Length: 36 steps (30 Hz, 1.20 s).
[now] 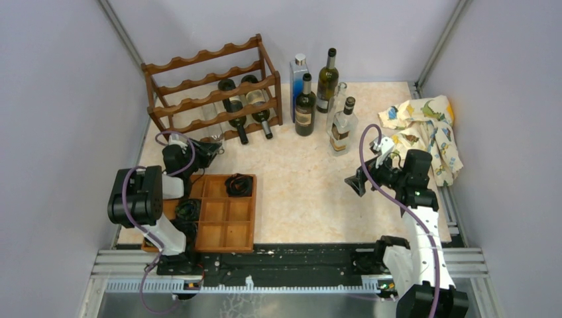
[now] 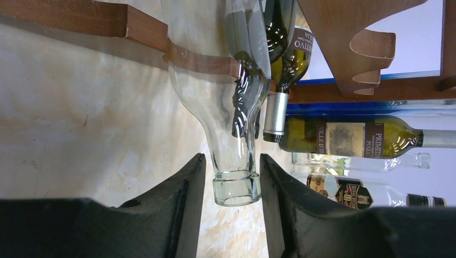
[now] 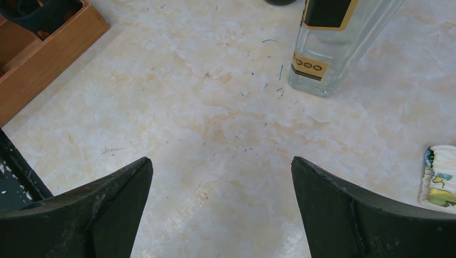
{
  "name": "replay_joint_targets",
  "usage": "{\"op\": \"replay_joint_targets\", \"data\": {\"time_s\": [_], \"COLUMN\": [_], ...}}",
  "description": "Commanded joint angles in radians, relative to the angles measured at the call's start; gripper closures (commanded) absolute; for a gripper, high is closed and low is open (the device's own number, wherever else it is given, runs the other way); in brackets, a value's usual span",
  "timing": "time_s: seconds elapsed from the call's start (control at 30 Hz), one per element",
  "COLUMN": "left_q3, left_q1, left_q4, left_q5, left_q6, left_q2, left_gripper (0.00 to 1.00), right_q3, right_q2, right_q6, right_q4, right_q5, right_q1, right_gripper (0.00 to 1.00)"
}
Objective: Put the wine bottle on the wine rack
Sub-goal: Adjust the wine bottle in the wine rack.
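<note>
Marbled tabletop (image 1: 298, 199): your clear wine bottle (image 2: 215, 107) lies in the wine rack (image 1: 212, 86) at eleven o'clock, beside two dark bottles (image 1: 245, 106); only letting go seems left. Left gripper (image 2: 232, 161) brackets its mouth, barely parted; clamped or freed, you cannot tell. Right gripper (image 3: 221, 172), four o'clock, gapes empty.
</note>
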Motion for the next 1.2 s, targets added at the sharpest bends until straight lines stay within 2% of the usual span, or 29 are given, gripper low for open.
{"op": "replay_joint_targets", "data": {"time_s": [0.0,0.13,0.33,0.47,0.77,0.93,1.17], "left_q3": [-0.001,-0.004,0.009,0.019,0.022,0.026,0.039], "left_q1": [-0.006,-0.007,-0.009,-0.022,-0.04,-0.04,-0.039], "left_q4": [0.045,0.037,0.027,0.002,0.016,0.021,0.055], "left_q5": [0.001,-0.003,0.026,0.02,-0.004,-0.01,-0.014], "left_q6": [0.008,0.013,0.017,0.026,0.023,0.039,0.031], "left_q2": [0.021,0.021,0.026,0.026,0.041,0.058,0.095], "left_gripper": [0.55,0.56,0.43,0.41,0.54,0.71,0.77], "right_q3": [0.014,0.014,0.014,0.014,0.014,0.014,0.014], "right_q2": [-0.004,-0.004,-0.005,-0.007,-0.007,-0.005,0.002], "right_q6": [-0.012,-0.013,-0.013,-0.013,-0.014,-0.014,-0.014], "right_q4": [0.024,0.024,0.025,0.025,0.024,0.024,0.024], "right_q5": [-0.019,-0.017,-0.016,-0.017,-0.012,-0.009,-0.012], "right_q1": [-0.008,-0.008,-0.008,-0.007,-0.008,-0.008,-0.008], "right_gripper": [0.02,0.02,0.02,0.02,0.02,0.02,0.02]}}
